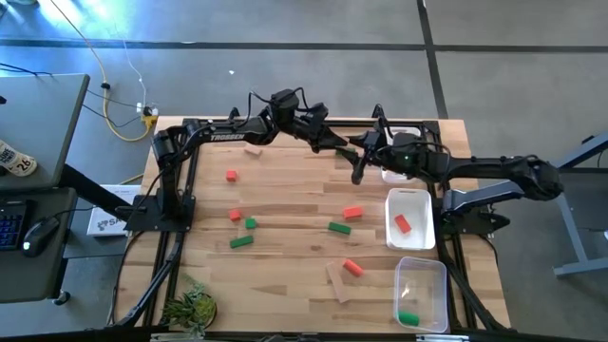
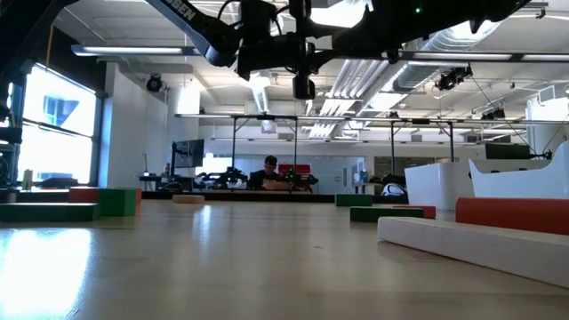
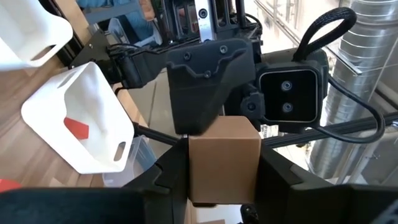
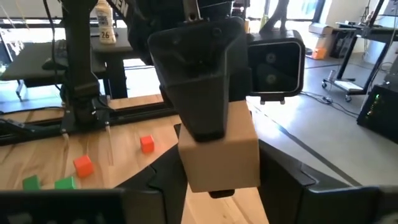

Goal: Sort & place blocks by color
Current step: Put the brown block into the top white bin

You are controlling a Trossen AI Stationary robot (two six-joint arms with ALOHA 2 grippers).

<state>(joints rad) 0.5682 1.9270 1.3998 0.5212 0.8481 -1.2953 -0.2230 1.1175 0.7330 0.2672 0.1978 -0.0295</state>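
Handover in mid-air above worktop's far right side. Tan block (image 3: pixel 224 160) held end-on between both arms: left gripper (image 3: pixel 221 186) jaws clamped on one end, right gripper (image 4: pixel 219 171) jaws closing round other end, tips facing. White tray (image 1: pixel 410 218) nearer right arm.

A pale wooden table (image 1: pixel 285 190) carries it all. Red blocks (image 1: pixel 232 176) and green blocks (image 1: pixel 241 241) lie scattered across the middle, and a tan block (image 1: pixel 253 150) sits near the far edge. A long tan bar (image 1: pixel 336 282) rests toward the near side, touching a red piece. On the right stand a white tray (image 1: pixel 410 199) and a clear tray (image 1: pixel 423 271). A small plant (image 1: pixel 190 308) sits at the near left corner.
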